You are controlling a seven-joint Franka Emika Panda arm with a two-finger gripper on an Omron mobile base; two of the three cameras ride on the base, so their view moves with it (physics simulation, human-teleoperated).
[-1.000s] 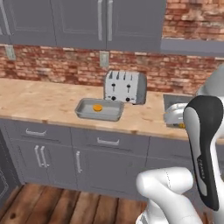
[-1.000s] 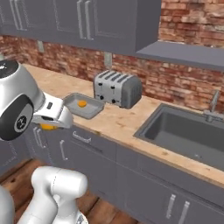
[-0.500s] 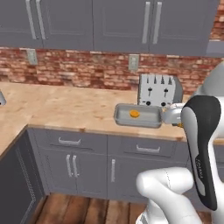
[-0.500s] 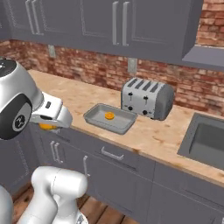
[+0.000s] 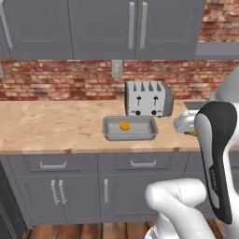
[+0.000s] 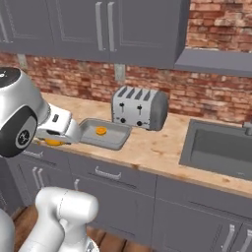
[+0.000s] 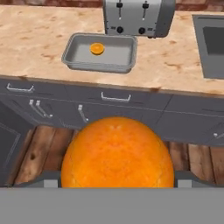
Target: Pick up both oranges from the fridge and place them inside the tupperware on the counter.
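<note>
Now, in the left base view, the whole scene has slid since half a second ago, so we take it that the base has driven, not the things. We see the tupperware (image 5: 130, 128) on the tabletop (image 5: 51, 126) in front of the toaster (image 5: 148, 98), with one orange (image 5: 124, 126) inside it. In the right base view we see the pincer (image 6: 53, 141) low beside the tabletop's front edge, a second orange (image 6: 53, 142) peeking beneath it, and a sink (image 6: 219, 150) to the right. In the hand view that held orange (image 7: 117, 153) looms between the pincer's fingers, clamped, off the tabletop and over the floor (image 7: 39, 153), with the tupperware beyond.
</note>
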